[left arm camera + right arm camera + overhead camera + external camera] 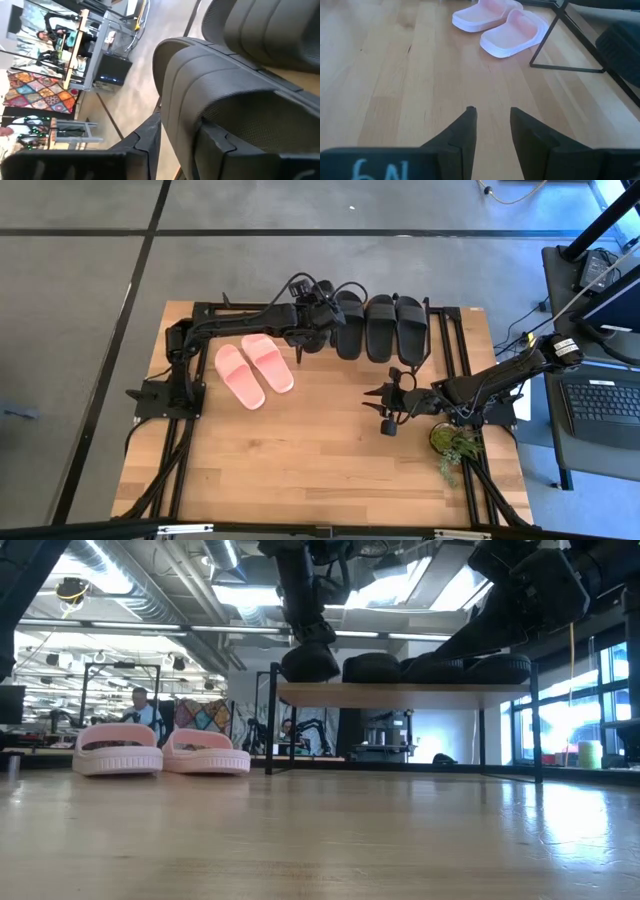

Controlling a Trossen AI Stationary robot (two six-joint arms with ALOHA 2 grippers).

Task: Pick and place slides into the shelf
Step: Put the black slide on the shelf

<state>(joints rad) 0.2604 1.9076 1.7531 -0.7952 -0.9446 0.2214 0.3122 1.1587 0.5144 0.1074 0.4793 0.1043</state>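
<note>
Altogether four black slides (368, 326), two pink slides (254, 370).

Small plant (455, 444), laptop (605, 402) beside table.

I count four black slides (381, 326) on the one shelf (440, 330), side by side, with my left claw (312, 315) at the fourth (322, 298). Two pink slides (254, 369) lie as a pair on the table (320, 470). One small potted plant (452, 444) stands by my right arm.
</note>
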